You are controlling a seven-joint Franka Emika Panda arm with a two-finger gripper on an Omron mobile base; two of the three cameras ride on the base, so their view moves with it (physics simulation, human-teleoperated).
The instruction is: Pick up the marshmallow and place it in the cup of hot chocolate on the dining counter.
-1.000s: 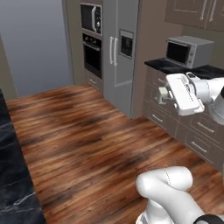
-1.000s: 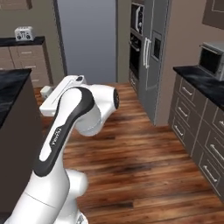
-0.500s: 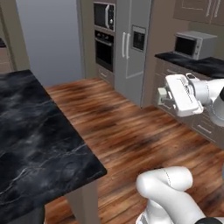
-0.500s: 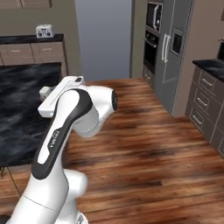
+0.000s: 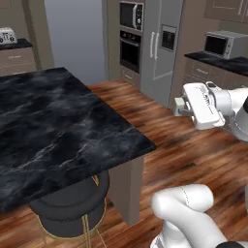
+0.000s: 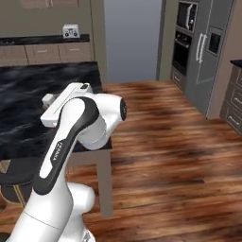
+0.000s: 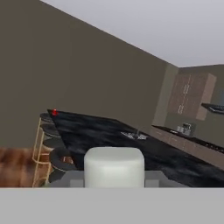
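Note:
The marshmallow (image 7: 113, 165), an off-white soft-edged block, sits low in the hand view between my fingertips. My gripper (image 7: 113, 176) is shut on it. From the left base view the gripper (image 5: 180, 104) is held in the air to the right of the dining counter (image 5: 58, 121), a black marble slab. From the right base view the hand (image 6: 48, 99) hangs over the counter's (image 6: 28, 90) near edge. The counter (image 7: 109, 131) stretches away in the hand view. A tiny red thing (image 7: 53, 112) at its far corner is too small to identify. I cannot make out the cup.
Dark round stools (image 5: 72, 208) stand under the counter, with more of these stools (image 7: 48, 148) along its side. A fridge (image 5: 162, 43), wall oven (image 5: 131, 34) and microwave (image 5: 223, 43) line the far wall. A toaster (image 6: 71, 30) sits on the back cabinets. Wooden floor (image 6: 165, 142) lies to the right.
The whole scene has slid to the right as the base turned, bringing the black counter into view from the left. The arm holds its pose and the gripper stays shut.

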